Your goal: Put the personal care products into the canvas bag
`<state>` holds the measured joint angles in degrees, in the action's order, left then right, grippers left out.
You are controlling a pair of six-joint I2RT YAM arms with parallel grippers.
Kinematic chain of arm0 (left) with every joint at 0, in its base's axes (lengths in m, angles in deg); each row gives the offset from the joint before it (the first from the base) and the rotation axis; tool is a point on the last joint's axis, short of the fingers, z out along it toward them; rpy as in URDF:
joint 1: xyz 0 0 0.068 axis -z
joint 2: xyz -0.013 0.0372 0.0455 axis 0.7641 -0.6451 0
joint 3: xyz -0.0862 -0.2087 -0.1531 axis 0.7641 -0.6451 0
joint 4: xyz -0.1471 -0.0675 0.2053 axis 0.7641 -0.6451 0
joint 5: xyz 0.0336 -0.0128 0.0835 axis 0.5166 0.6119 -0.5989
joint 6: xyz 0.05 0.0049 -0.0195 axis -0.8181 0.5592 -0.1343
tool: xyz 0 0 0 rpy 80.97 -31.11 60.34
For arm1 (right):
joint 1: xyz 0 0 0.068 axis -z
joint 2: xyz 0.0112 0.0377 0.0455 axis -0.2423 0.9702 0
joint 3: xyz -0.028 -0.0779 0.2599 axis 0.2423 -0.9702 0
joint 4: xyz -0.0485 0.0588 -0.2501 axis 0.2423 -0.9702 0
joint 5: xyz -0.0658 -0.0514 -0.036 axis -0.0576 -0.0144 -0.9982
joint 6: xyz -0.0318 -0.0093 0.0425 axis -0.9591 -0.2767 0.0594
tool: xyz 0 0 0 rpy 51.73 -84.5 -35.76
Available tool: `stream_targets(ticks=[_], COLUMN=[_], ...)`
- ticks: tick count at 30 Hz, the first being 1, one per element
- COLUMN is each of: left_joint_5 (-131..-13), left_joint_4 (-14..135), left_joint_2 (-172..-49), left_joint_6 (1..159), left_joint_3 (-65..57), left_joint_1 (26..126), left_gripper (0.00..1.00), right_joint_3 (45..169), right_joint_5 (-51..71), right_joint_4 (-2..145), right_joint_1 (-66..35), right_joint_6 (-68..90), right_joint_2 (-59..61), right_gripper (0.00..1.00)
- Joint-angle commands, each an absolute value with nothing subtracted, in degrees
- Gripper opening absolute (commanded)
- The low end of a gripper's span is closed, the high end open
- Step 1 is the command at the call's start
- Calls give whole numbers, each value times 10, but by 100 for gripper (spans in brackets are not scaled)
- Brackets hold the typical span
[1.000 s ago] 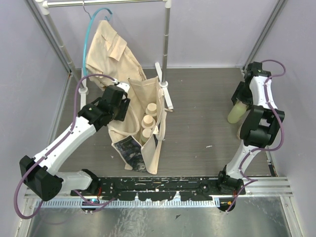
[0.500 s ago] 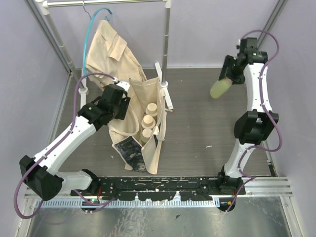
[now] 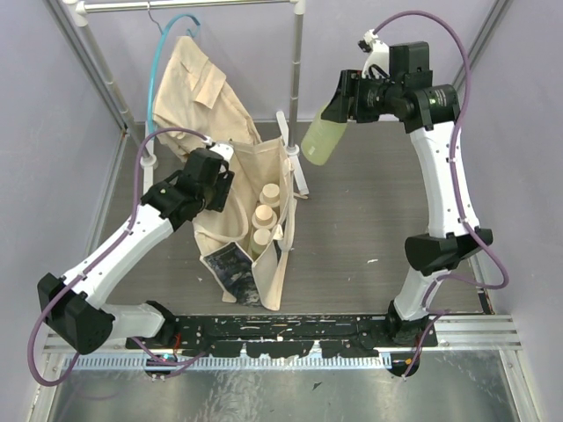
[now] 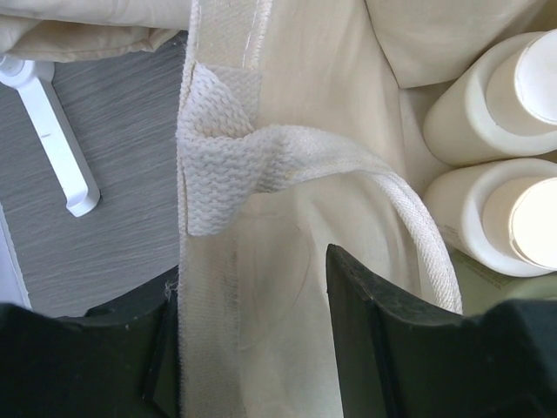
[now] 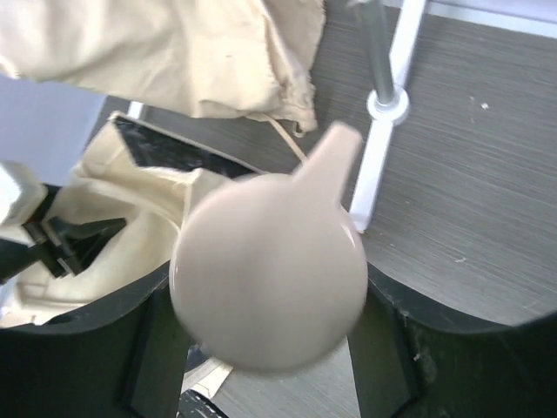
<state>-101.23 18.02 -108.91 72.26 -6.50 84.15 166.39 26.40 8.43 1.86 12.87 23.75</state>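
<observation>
Pump bottle (image 5: 268,279) blurred, body hidden behind top; cream bottles (image 4: 474,113) cropped at right edge.

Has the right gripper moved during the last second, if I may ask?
Yes; right gripper, holding the yellow-green bottle, moved left toward the rack post.

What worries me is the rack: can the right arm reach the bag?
Likely yes: the post stands beside its bottle, not between it and the bag, which the left end effector holds open.
</observation>
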Motion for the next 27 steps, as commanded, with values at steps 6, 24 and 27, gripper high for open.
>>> stream_targets(ticks=[6, 24, 27], left_joint_5=[-996, -986, -985], left_joint_4=[205, 211, 211], left_joint_2=[-1065, -1051, -1047], left_joint_6=[720, 727, 727], left_joint_3=[-86, -95, -92], left_joint_1=[841, 841, 841], left_gripper=[57, 53, 42], right_joint_3=[1682, 1675, 1644], right_joint_5=[354, 412, 409], right_joint_4=[186, 311, 313], right_joint_1=[-43, -150, -159], right_joint_6=[165, 215, 214], right_joint_2=[162, 152, 150], right_gripper=[1, 1, 1])
